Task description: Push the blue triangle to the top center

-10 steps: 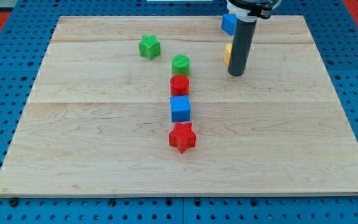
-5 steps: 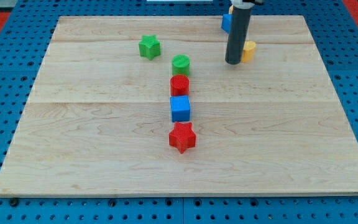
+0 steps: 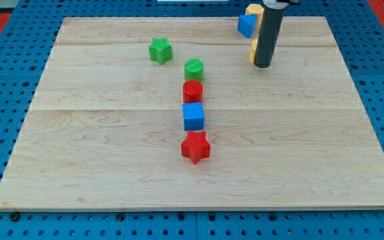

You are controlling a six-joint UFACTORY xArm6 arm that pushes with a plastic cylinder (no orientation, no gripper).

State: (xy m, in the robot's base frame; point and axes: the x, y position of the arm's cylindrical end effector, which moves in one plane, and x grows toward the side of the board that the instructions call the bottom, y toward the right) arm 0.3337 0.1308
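Observation:
The blue triangle (image 3: 246, 25) lies near the board's top edge, right of centre. My tip (image 3: 263, 65) rests on the board below and to the right of it, apart from it. A yellow block (image 3: 253, 49) shows as a sliver at the rod's left side, mostly hidden behind it. Another yellow block (image 3: 253, 10) sits at the top edge just above the blue triangle, partly hidden by the rod.
A green star (image 3: 159, 50) lies at upper left of centre. A column runs down the middle: green cylinder (image 3: 194, 69), red cylinder (image 3: 193, 91), blue cube (image 3: 193, 116), red star (image 3: 195, 147). The wooden board (image 3: 79, 167) ends at blue pegboard.
My tip moved up toward the view's top, then to the right, crossing in front of the lower yellow block, which now shows on the rod's left. The blue triangle has not moved.

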